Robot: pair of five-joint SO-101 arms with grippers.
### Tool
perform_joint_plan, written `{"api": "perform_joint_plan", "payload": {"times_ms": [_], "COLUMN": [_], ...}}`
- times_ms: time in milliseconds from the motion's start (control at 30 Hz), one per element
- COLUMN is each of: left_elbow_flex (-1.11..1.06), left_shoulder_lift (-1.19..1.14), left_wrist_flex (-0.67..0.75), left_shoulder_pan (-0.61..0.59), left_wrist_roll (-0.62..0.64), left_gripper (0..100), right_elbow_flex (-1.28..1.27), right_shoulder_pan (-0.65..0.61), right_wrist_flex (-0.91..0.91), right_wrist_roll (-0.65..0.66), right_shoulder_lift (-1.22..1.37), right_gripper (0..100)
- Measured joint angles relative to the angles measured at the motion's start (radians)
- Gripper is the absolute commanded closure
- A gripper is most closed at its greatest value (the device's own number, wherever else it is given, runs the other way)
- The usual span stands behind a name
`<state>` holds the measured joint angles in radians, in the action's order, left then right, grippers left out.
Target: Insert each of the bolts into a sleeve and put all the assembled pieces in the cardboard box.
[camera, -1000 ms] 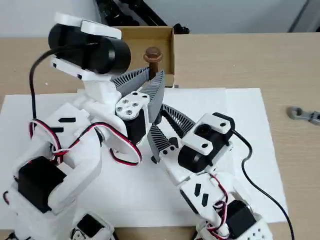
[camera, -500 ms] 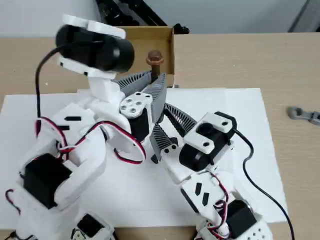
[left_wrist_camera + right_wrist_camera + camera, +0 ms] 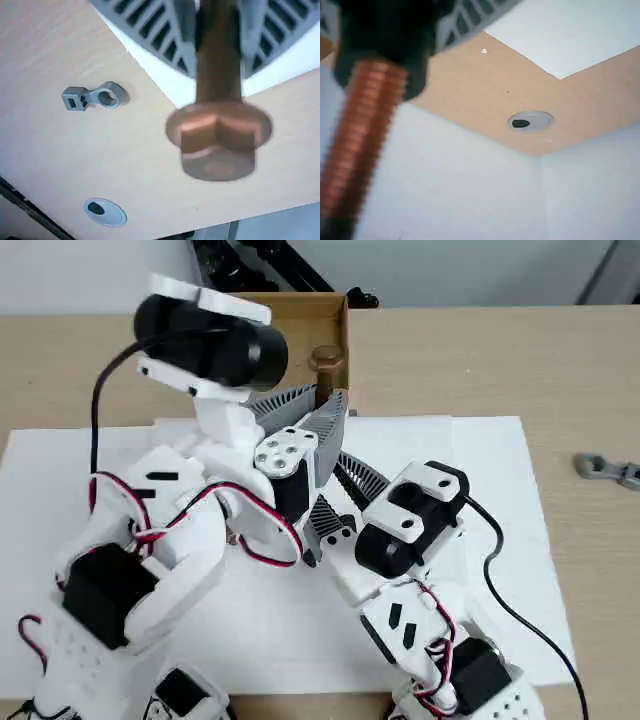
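Your left gripper [image 3: 325,400] [image 3: 218,30] is raised near the far edge of the paper [image 3: 480,490]. Its fingers [image 3: 150,30] are narrow and clamp the shank of a copper bolt [image 3: 325,360] [image 3: 218,145]. The hex head stands clear beyond the fingertips. In the high view that head shows against the side wall of the box [image 3: 300,312], close to its near corner.

Your right gripper [image 3: 336,496] sits lower, just beside the left arm and over the paper. Close to its camera, a threaded copper shank [image 3: 360,145] sticks out of a black sleeve [image 3: 385,35]. This gripper is gripping the sleeve.

A small grey part [image 3: 605,468] [image 3: 95,96] lies on the bare tabletop [image 3: 450,360], well apart from both arms. A round grommet [image 3: 104,211] [image 3: 530,120] is set into the tabletop.
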<state>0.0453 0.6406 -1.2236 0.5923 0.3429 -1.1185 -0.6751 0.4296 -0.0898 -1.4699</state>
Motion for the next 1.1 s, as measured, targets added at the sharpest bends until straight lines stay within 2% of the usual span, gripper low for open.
{"api": "perform_joint_plan", "payload": {"times_ms": [167, 533, 800, 1100], "left_elbow_flex": [-0.025, -0.028, -0.028, -0.031], "left_shoulder_lift": [-0.002, -0.002, -0.002, -0.002], "left_wrist_flex": [0.051, 0.049, 0.049, 0.163], "left_shoulder_pan": [-0.035, -0.055, -0.055, -0.061], "left_wrist_roll": [-0.008, -0.011, 0.075, 0.069], "left_gripper": [99, 99, 99, 99], "right_elbow_flex": [0.003, 0.003, 0.003, 0.003], "right_shoulder_pan": [-0.002, -0.005, -0.003, -0.003], "right_wrist_flex": [0.000, 0.000, 0.000, 0.000], "right_wrist_roll": [0.000, 0.000, 0.000, 0.000], "right_shoulder_lift": [-0.002, -0.002, -0.002, -0.002], "right_gripper": [99.1, 99.1, 99.1, 99.1]}}
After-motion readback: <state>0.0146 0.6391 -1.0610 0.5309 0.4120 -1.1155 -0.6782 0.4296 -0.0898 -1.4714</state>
